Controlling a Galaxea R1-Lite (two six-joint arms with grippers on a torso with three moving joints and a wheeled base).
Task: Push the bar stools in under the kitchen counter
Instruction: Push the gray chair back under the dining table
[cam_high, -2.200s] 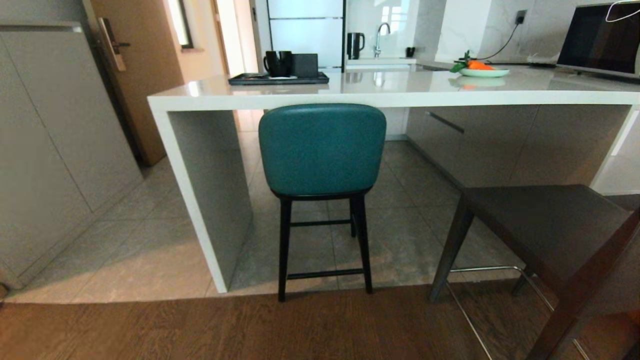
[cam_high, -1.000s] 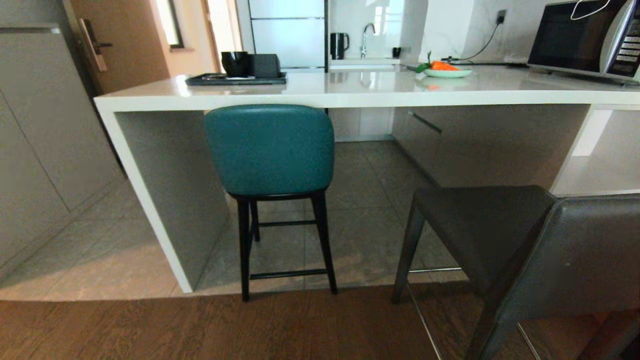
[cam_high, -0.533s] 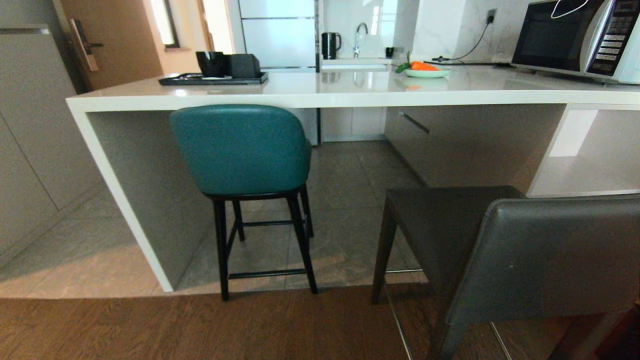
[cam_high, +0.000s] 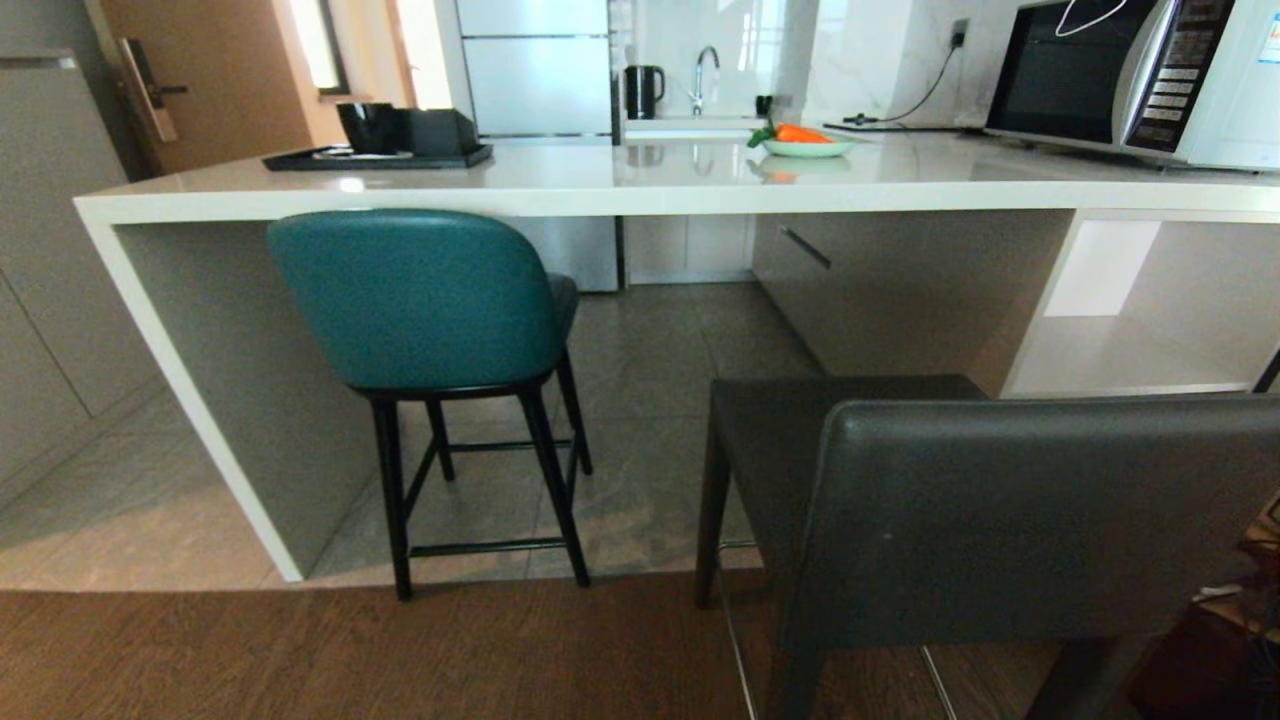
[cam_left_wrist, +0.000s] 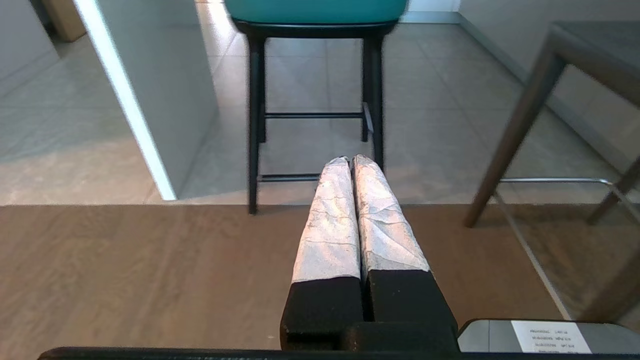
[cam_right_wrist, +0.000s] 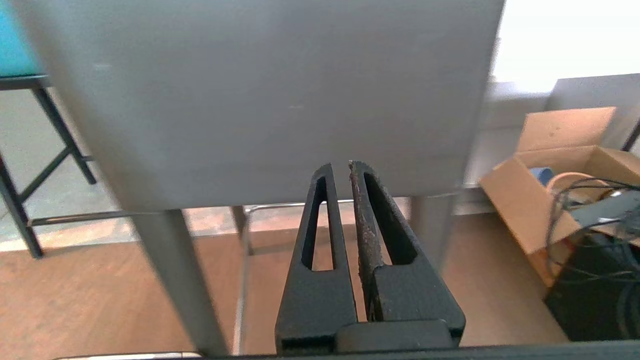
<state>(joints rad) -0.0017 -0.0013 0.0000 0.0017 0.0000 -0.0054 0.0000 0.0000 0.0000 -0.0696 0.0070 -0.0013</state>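
The teal bar stool (cam_high: 415, 300) stands with its seat under the white kitchen counter (cam_high: 620, 198), close to the slab side leg. The dark grey bar stool (cam_high: 1020, 520) stands out from the counter on the wooden floor, its square back nearest me. Neither gripper shows in the head view. My left gripper (cam_left_wrist: 350, 159) is shut and empty, low above the floor, pointing at the teal stool's black legs (cam_left_wrist: 255, 115). My right gripper (cam_right_wrist: 340, 164) is shut and empty, just behind the grey stool's back (cam_right_wrist: 260, 95), apart from it.
On the counter are a black tray with mugs (cam_high: 380, 155), a plate with a carrot (cam_high: 805, 145) and a microwave (cam_high: 1110, 75). An open cardboard box (cam_right_wrist: 560, 170) and cables lie on the floor to the right of the grey stool.
The whole head view has slid leftward, so the camera has moved right. The grey stool's back now fills the lower right. The stools themselves have not moved.
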